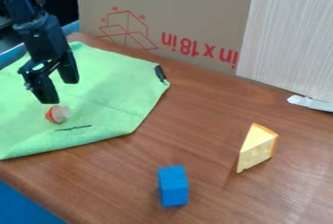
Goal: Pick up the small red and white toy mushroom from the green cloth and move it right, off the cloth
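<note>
Black two-finger gripper (57,83), fingers spread apart w/ nothing btwn them, hangs over a wrinkled lime-green cloth (107,96) on a brown wood-grain table (208,108); nr. the lower fingertip, a small, rounded red-and-off-white toy pc. (54,114) lies on the cloth. Contact, if any, can't be told from here. Risks, in this onlooker's est.: a fingertip lowered off-center could tip or roll the rounded pc., & one pressed too low could snag the loose fabric, dragging pc. & cloth together. A yellow toy cheese wedge (258,147) & a solid blue block (173,186) sit on bare wood, well apart from the gripper. In bkgd., a tan cardboard sheet (195,6) carries lg. red print & a red line diagram, the lettering upside down.
</note>
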